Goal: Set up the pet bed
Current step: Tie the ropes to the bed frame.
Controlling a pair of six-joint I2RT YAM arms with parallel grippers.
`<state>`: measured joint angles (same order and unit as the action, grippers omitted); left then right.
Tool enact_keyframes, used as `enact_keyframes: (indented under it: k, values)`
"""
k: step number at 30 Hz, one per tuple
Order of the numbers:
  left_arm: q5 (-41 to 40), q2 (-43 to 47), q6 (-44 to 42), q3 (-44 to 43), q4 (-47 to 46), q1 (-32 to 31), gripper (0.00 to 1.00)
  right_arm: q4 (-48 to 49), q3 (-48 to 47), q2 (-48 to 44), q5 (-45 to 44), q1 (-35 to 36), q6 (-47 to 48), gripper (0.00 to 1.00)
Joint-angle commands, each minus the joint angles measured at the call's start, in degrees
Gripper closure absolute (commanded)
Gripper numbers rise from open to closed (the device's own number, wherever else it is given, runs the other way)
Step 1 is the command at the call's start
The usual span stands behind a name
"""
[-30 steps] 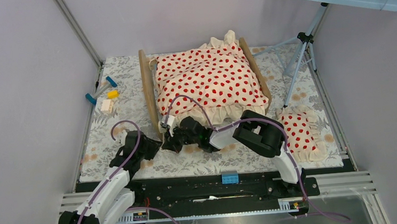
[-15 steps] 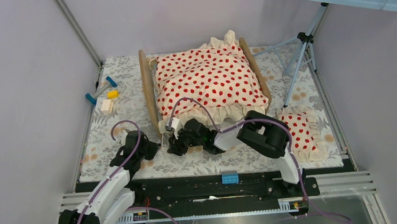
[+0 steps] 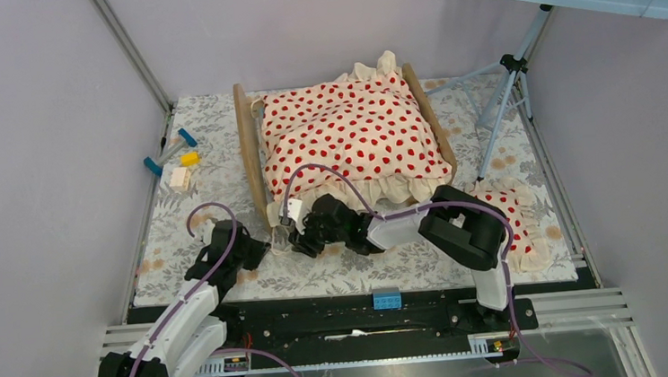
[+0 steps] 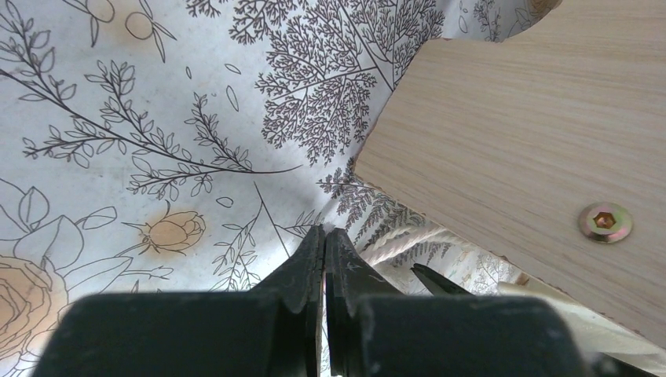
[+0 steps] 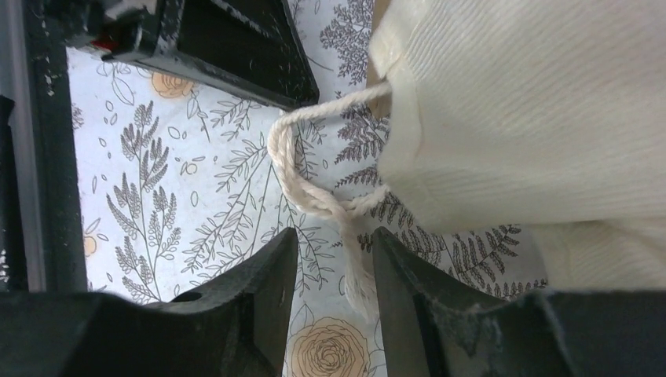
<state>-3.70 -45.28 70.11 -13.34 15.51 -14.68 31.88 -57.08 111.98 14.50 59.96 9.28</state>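
We see the pet bed (image 3: pixel 250 159) sitting mid-table, toward the far edge. Its two wooden end boards face the left and right edges, so its long axis runs across the table (image 3: pixel 173 246), roughly parallel to the near edge. A cream blanket (image 3: pixel 353 133) with red dots covers the whole top, and its ruffle spills over the bed's near side.

At the bed's near left corner, the left tool (image 4: pixel 324 236) sits low over the flowered cloth, just beside the left end board (image 4: pixel 534 141). Its fingers are pressed together with a cream cord between them.

Just to its right, by the blanket's ruffle, the right tool (image 5: pixel 334 236) has its fingers spread. The cream cord (image 5: pixel 314 192) loops out from the fabric's edge, and its loose end trails into the gap without being pinched.

A matching dotted pillow (image 3: pixel 524 219) lies near the table's near right corner, partly hidden behind the right arm. Small blue, yellow and white blocks (image 3: pixel 175 160) lie by the left edge. A tripod (image 3: pixel 499 103) stands toward the far right corner.
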Motion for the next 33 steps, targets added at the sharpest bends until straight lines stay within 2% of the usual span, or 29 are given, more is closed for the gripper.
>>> enact_keyframes:
  k: [1,13,17,20,22,25,33]
  values:
    - [-1.26,-0.15,-0.69,-0.55,-1.04,-0.09,1.0,-4.82,-2.82,-0.16,0.97,-0.64,3.4,0.53]
    - [-1.22,0.28,-0.58,-0.46,-0.85,-0.08,1.0,-7.61,-4.79,3.72,-1.4,-0.65,4.0,0.57]
    - [-1.3,0.6,-0.42,-0.37,-0.63,-0.09,1.0,-7.86,-5.49,4.9,-0.74,-0.63,3.05,0.72]
    - [-1.54,0.96,-0.41,-0.45,-0.18,-0.09,1.0,-8.12,-4.5,4.09,-0.53,-0.57,1.6,0.92]
    - [-1.76,1.14,-0.41,-0.77,0.23,-0.09,1.0,-6.28,-1.56,1.91,-0.82,-0.54,-0.52,1.0]
    - [-2.92,1.46,-0.64,-1.82,1.39,-0.09,1.0,-3.11,3.33,-2.15,-2.03,-0.54,-4.13,1.0]
    - [-6.74,-0.05,-2.79,-6.08,3.72,0.95,1.0,-10.95,5.1,-8.1,-11.83,-0.55,-14.9,1.0]
